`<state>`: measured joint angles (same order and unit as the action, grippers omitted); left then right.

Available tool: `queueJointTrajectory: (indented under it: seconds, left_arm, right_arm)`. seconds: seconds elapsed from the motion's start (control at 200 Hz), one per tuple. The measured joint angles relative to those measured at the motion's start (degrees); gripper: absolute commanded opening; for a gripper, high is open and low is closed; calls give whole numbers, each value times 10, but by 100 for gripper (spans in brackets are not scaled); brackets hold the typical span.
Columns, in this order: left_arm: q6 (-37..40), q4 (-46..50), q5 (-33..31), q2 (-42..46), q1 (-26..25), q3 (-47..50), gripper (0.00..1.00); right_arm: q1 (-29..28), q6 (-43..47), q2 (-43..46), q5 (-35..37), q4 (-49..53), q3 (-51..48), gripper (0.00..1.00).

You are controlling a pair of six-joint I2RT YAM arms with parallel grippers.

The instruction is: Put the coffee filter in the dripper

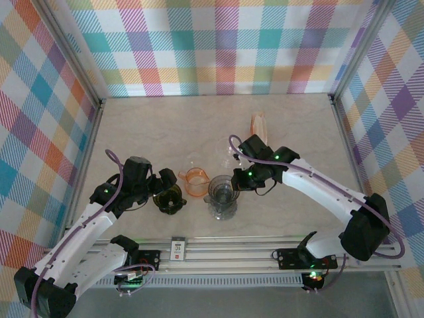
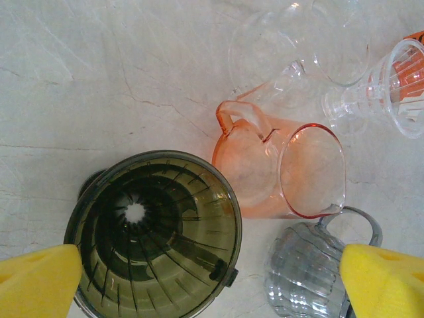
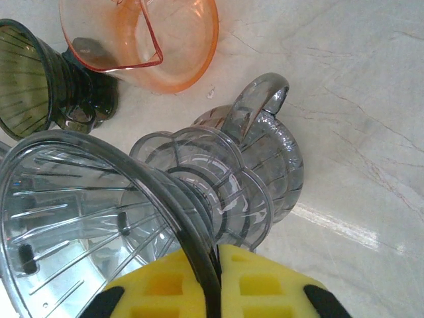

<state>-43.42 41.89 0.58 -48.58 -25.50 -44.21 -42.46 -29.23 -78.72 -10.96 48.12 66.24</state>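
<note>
The coffee filter (image 1: 258,124) is a pale orange folded stack lying far back on the table, beyond my right arm. A clear grey dripper (image 3: 86,205) sits near the table's middle on a ribbed grey vessel with a handle (image 3: 281,159). My right gripper (image 3: 215,265) is shut on this dripper's rim, its yellow pads pinching the wall. In the top view the right gripper (image 1: 238,179) is at the right side of the grey dripper (image 1: 222,192). My left gripper (image 2: 212,281) is open above a dark olive dripper (image 2: 156,232), holding nothing.
An orange jug stands upright between the olive and grey drippers. Clear glass pieces (image 2: 311,46) stand behind it. Plaid walls (image 1: 40,119) enclose the table on three sides. A metal rail (image 1: 225,248) runs along the near edge.
</note>
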Motion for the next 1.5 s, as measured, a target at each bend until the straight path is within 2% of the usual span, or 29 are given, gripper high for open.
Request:
queueJointTrajectory:
  seconds: [0.07, 0.265, 0.505, 0.57, 0.69, 0.755, 0.925, 1.085, 1.285, 1.5]
  left_arm:
    - [0, 0, 0, 0, 0, 0, 100]
    - [0, 0, 0, 0, 0, 0, 100]
    - [0, 0, 0, 0, 0, 0, 100]
    - [-2, 0, -1, 0, 0, 0, 100]
    - [-7, 2, -9, -3, 0, -1, 100]
    - [-7, 2, -13, -5, 0, -6, 100]
    - [-7, -2, -13, -4, 0, -15, 100]
    - [-7, -11, -12, -4, 0, -16, 100]
    - [-4, -16, -13, -4, 0, -16, 100]
    - [-2, -16, -13, -8, 0, -16, 100]
  right_arm:
    - [0, 0, 0, 0, 0, 0, 29]
    - [-3, 0, 0, 7, -1, -2, 60]
    - [-3, -2, 16, 41, -5, -2, 79]
    - [-2, 2, 29, 60, -4, -1, 82]
    - [14, 11, 42, 91, -5, 14, 82]
    - [44, 16, 42, 102, -18, 23, 81]
    - [134, 33, 22, 139, -70, 41, 67]
    - [177, 61, -73, 176, -115, 94, 48]
    - [191, 84, -211, 203, -127, 183, 44]
    - [191, 89, -303, 232, -120, 268, 39]
